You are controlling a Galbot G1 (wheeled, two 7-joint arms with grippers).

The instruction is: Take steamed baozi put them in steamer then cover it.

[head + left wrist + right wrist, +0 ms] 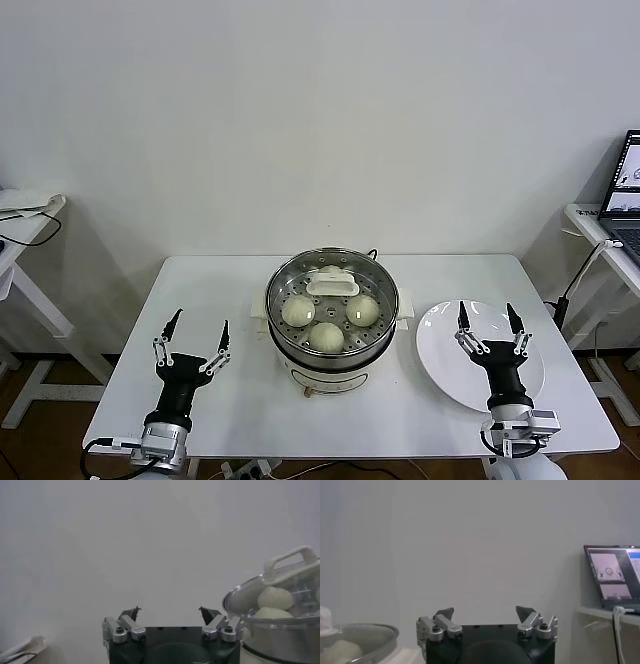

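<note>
The shiny steamer [290, 349] stands mid-table on its white base. The glass cover [385, 290] with its white handle [332, 286] sits on it. Through the glass I see the cream-white baozi [326, 335] on the perforated tray; a fourth is mostly hidden behind the handle. My left gripper [198, 328] is open and empty above the table, left of the steamer. My right gripper [487, 319] is open and empty above the white plate. The left wrist view shows the left gripper [170, 611] open, with the cover [240, 596] and baozi [274, 598] beside it. The right wrist view shows the right gripper [484, 612] open, beside the cover's rim [380, 630].
A flat white plate [450, 375] lies bare on the table, right of the steamer. A side table with a laptop [625, 195] stands far right; the laptop [612, 579] also shows in the right wrist view. Another side table [20, 225] stands far left. The white table's front edge [360, 455] is near.
</note>
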